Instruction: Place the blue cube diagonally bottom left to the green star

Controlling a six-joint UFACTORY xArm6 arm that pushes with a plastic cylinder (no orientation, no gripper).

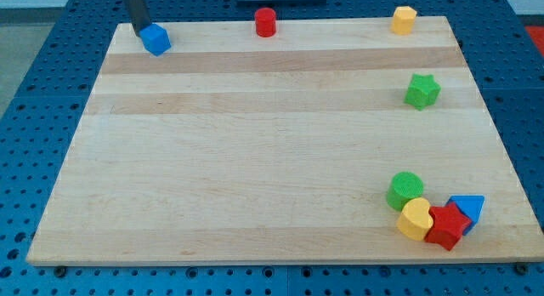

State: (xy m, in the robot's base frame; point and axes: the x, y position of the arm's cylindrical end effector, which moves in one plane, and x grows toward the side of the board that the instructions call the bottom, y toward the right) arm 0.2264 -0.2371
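At the board's [255,160] top-left corner, my tip [139,33] touches the upper-left side of the blue cube [156,39]. There is no pincer to open or close, only the dark rod. The cube sits turned, one corner toward the view's bottom; it shows no long axis. Rightward along the top edge stand a red cylinder [266,22] and a yellow hexagonal block [404,19]. The green star [422,91] lies well apart on the right. At bottom right cluster a green cylinder [405,190], yellow heart [415,219], red star [447,226] and blue triangle [468,210].
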